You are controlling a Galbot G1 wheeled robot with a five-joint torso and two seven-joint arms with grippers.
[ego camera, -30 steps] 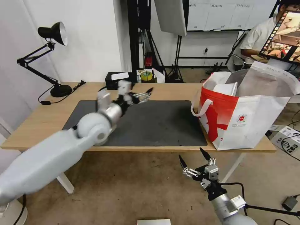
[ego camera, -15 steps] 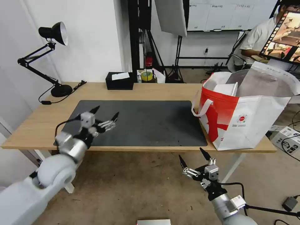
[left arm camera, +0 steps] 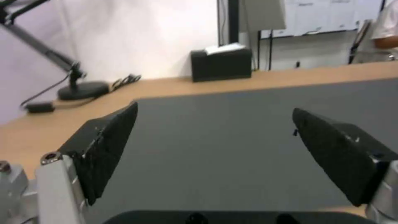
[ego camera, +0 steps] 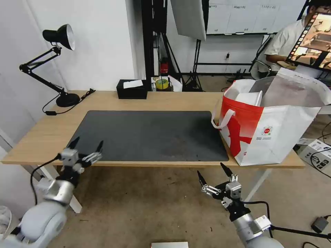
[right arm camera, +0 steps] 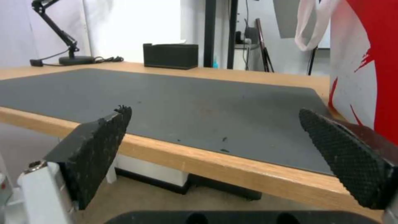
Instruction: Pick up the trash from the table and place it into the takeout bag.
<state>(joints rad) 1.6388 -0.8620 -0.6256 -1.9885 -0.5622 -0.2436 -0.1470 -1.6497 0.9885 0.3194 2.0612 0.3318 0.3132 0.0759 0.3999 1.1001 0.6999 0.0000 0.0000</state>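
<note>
Head view shows the mat [ego camera: 148, 134] bare on the worktop [ego camera: 44, 134], and a white container [ego camera: 250, 98] sitting inside the bag [ego camera: 276, 134] at the right end, so I judge the trash is already packed away. The left gripper [ego camera: 86, 147] hangs at the near left edge of the worktop, fingers spread apart with nothing between them. The right gripper [ego camera: 211, 174] is in front of the worktop, slightly above its top and near the bag's front corner, fingers also apart and empty. In the left wrist view the black fingers [left arm camera: 105, 146] frame plain mat with the tissue box [left arm camera: 222, 63] far behind; in the right wrist view the fingers [right arm camera: 97, 149] sit in front of the wooden edge, slightly above it, with the bag's red panel [right arm camera: 379, 59] close by.

What could go wrong from here looks modest. The bag overhangs the worktop's right end a little, so a careless lift of the right arm could catch its corner or loop handle [ego camera: 222, 120] and tip it. The left arm, descending near the edge, could knock the worktop from above. The lamp [ego camera: 57, 63] and its cord lie well clear.
</note>
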